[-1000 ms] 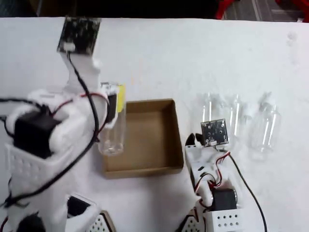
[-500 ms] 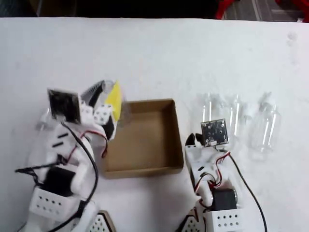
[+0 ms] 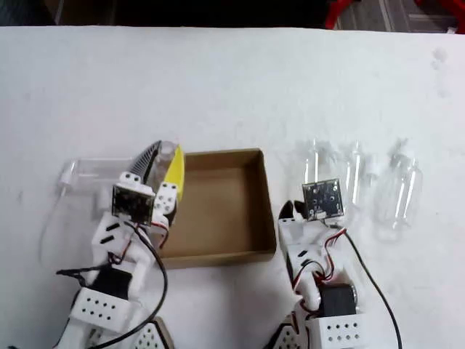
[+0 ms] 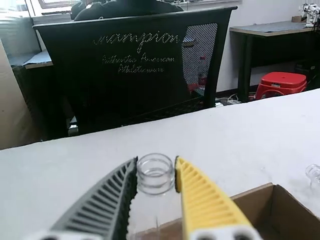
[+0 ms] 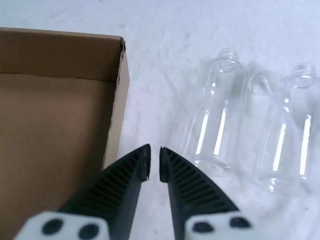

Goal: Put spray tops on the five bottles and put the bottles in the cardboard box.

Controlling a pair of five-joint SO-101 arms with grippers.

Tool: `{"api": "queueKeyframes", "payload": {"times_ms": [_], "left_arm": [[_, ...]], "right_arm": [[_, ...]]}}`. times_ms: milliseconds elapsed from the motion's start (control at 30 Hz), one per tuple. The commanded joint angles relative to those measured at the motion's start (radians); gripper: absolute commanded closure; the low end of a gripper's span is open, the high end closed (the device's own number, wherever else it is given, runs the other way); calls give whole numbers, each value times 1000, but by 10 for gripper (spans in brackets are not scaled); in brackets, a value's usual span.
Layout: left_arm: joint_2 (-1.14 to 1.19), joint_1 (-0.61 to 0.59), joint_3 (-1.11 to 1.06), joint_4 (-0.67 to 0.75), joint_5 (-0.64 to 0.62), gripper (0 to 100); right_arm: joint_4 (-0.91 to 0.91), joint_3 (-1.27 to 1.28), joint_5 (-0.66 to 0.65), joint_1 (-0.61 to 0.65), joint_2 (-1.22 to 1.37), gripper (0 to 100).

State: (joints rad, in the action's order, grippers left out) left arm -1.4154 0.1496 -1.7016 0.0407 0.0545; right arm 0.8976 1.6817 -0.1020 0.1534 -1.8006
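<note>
My left gripper (image 4: 156, 164) is shut on the neck of a clear open-mouthed bottle (image 4: 155, 176), grey finger on one side and yellow finger on the other. In the high view it sits at the cardboard box's (image 3: 218, 211) left edge. A clear bottle (image 3: 102, 167) with a spray top lies on its side on the table left of that gripper. Right of the box my right gripper (image 5: 154, 163) is low over the table, shut on nothing. Just beyond it lie two capless bottles (image 5: 218, 115) (image 5: 292, 142). A third bottle (image 3: 399, 190) lies farther right.
The box (image 5: 55, 125) is brown, shallow and has nothing in it. Small clear spray parts (image 3: 399, 149) lie near the right-hand bottles. A black chair (image 4: 135, 60) stands behind the table's far edge. The back half of the white table (image 3: 240, 80) is bare.
My left arm has swung down and toward the front with the bottle still in its gripper, uncovering the capped bottle lying at the left. The right arm has not moved.
</note>
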Motion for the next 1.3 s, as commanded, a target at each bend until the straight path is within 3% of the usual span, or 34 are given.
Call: {"api": "queueKeyframes", "payload": {"times_ms": [0,167,333,567,1033,1133,1267], "left_arm": [[-16,2,3,32,-74,980],[-15,28,3,31,-58,980],[-15,24,3,-71,-58,972],[-16,21,3,-138,-126,816],[-24,21,32,-146,-132,815],[-24,21,138,-226,-166,814],[-24,21,365,-450,-241,812]], "right_arm": [[5,9,-11,7,-1,977],[5,9,-11,5,-1,977],[8,9,-11,5,-1,977],[24,9,-11,7,-1,977],[24,9,-11,7,-1,977],[24,9,-11,7,-1,977],[24,9,-11,7,-1,977]]}}
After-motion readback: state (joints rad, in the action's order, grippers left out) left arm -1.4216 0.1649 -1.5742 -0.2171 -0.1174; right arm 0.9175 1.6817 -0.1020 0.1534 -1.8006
